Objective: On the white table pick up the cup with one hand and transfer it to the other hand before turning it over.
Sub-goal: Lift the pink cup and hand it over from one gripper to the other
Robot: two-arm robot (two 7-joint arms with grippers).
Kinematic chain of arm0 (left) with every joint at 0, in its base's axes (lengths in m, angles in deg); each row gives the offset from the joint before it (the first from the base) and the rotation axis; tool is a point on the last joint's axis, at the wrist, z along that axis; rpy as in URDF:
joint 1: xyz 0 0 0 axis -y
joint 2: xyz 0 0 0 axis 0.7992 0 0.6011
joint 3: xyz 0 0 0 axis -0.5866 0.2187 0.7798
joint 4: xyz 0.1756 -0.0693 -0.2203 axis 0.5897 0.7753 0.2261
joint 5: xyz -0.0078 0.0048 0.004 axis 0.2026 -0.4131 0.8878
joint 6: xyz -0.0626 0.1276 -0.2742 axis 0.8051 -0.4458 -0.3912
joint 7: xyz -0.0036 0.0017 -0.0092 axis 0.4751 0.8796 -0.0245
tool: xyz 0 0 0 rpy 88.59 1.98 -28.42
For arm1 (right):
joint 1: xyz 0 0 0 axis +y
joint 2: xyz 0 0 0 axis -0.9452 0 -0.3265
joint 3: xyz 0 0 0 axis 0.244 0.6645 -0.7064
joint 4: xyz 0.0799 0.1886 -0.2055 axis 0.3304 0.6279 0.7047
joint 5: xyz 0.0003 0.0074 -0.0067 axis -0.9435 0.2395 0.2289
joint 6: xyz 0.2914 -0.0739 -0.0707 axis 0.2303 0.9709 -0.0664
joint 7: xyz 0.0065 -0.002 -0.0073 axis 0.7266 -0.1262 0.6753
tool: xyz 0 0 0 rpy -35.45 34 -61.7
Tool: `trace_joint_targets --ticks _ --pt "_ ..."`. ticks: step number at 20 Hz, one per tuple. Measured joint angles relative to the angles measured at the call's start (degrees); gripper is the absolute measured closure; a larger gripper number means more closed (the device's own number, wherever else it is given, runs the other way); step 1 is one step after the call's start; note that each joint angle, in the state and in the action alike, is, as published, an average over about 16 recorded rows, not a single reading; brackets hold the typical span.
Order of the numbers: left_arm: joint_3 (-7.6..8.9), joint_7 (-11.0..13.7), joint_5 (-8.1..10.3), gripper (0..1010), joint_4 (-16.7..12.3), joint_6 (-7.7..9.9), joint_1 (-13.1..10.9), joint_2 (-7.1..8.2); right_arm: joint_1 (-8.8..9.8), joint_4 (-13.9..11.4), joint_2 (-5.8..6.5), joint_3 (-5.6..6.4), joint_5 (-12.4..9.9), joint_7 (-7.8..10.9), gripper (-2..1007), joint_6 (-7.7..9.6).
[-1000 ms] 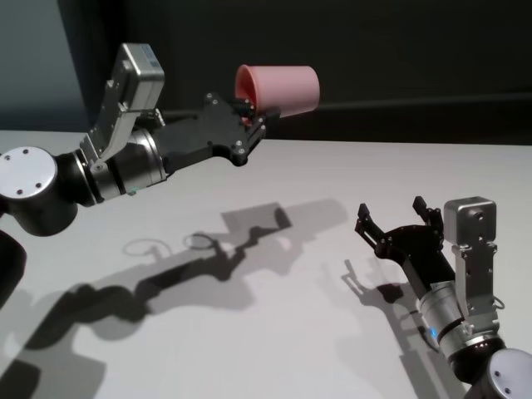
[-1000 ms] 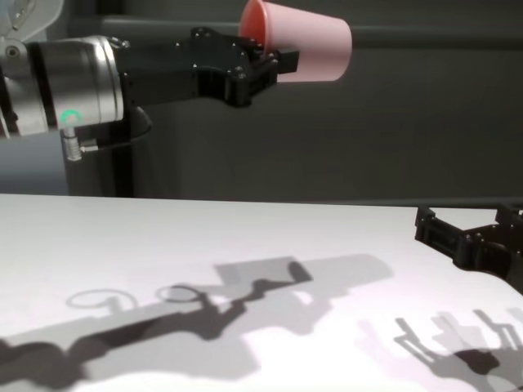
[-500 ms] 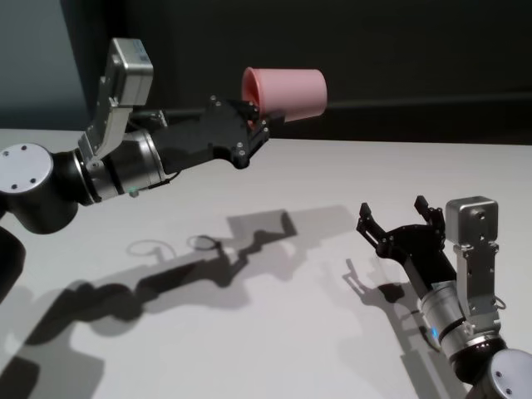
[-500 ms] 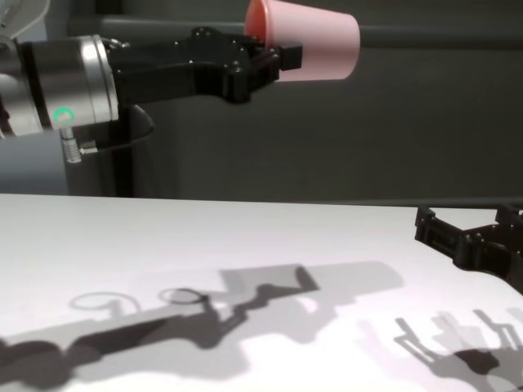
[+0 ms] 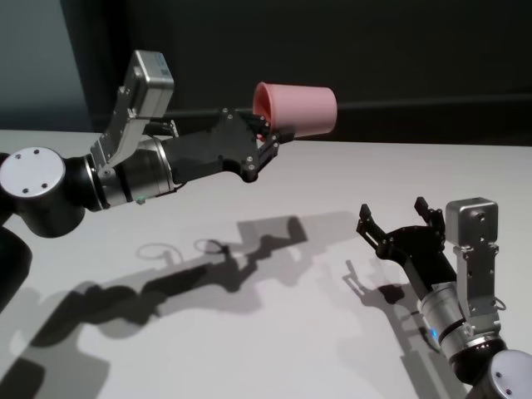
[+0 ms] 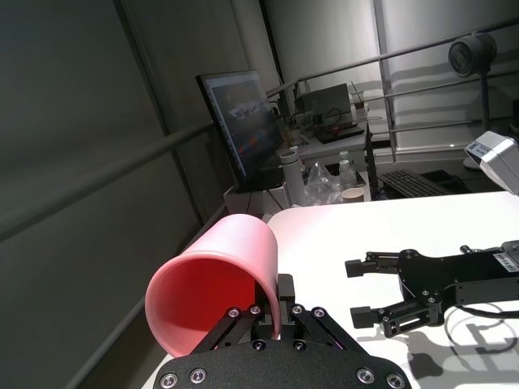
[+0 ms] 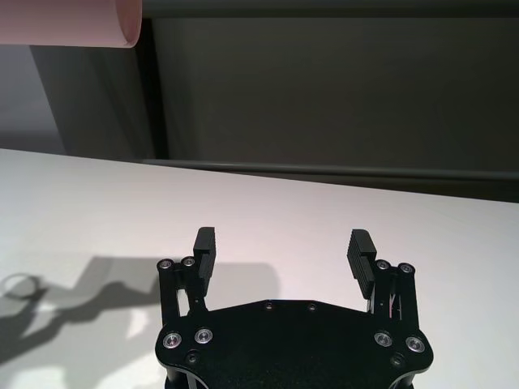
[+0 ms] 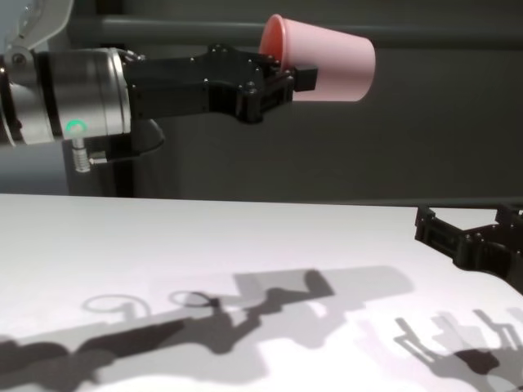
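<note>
The pink plastic cup [image 5: 297,108] hangs in the air at upper centre of the head view, lying on its side, base pointing toward frame right. The left gripper [image 5: 268,138] clamps its rim wall. Lower right, well apart and below, the right gripper [image 5: 397,223] waits with fingers spread, just above the white worktop [image 5: 274,332], nearer the cup's free base.

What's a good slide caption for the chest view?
Left pincer holds the pink cup sideways above the white table.
</note>
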Motion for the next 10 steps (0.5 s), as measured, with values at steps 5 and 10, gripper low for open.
trace_joint_targets --ticks 5,10 --pt "-0.35 -0.05 -0.30 960 -0.07 0.13 0.06 0.04 0.00 0.00 0.00 0.00 0.00 0.00 3 0.00" --pt "-0.34 0.05 -0.36 960 -0.08 0.14 0.07 0.06 0.00 0.00 0.00 0.00 0.00 0.00 3 0.00"
